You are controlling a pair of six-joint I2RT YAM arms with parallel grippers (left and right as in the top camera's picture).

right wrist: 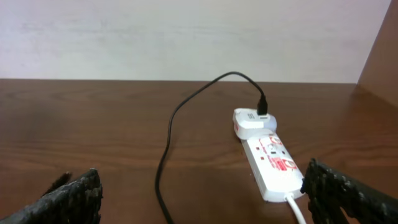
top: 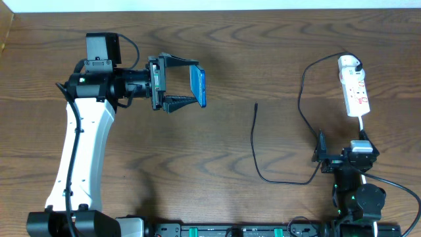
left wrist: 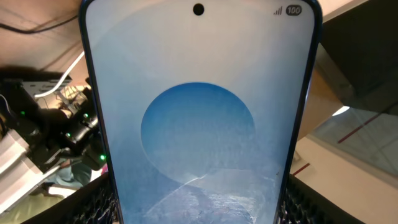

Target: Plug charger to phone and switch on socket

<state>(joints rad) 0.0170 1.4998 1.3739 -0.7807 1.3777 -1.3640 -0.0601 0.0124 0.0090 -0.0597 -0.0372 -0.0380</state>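
Observation:
The phone [top: 198,85] is lifted off the table and stands on edge, with my left gripper [top: 191,84] shut on its two long sides. In the left wrist view its light-blue screen [left wrist: 199,124] fills the frame between my fingers [left wrist: 102,199]. The charger [top: 253,141] lies loose on the table, with its black plug tip [top: 256,105] right of the phone and apart from it. Its white adapter head [top: 348,64] sits in the far end of the socket [top: 356,92]. My right gripper [top: 342,150] is open just short of the socket [right wrist: 270,162], holding nothing.
The cable [right wrist: 168,149] loops across the wood between my right fingers [right wrist: 74,199]. The socket's white cord [right wrist: 297,208] runs toward my right arm. A pale wall rises behind the table's far edge [top: 210,13]. A black rail [top: 223,230] lines the front.

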